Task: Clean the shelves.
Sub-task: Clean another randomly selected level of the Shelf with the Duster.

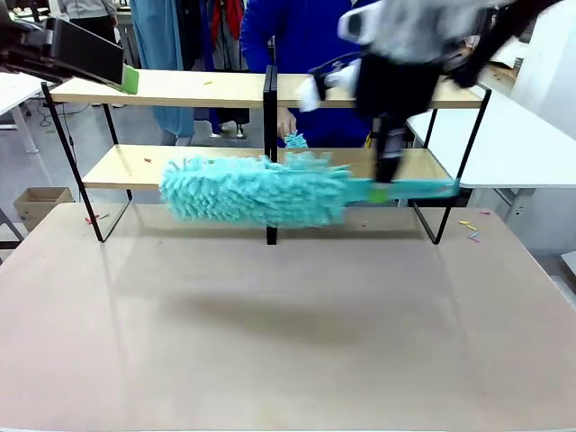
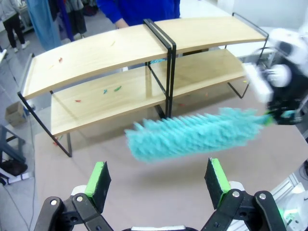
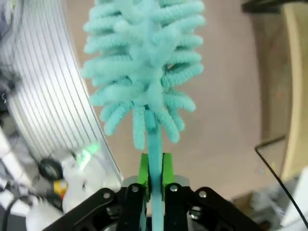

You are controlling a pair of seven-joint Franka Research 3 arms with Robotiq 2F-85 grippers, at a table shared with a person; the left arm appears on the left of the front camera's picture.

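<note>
In front of the shelves point(image 1: 180, 88), the right tool point(image 3: 155, 169) pinches the handle of a teal duster point(image 1: 252, 191) above the table point(image 1: 288, 342); the left tool point(image 2: 158, 180) is spread, empty.

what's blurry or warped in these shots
Front view: the right gripper and its arm are motion-smeared, the duster sharper, a soft shadow beneath on the table. Left wrist view: duster smeared, the shelves bowed by the wide lens. Right wrist view: duster fairly crisp, background soft.
</note>
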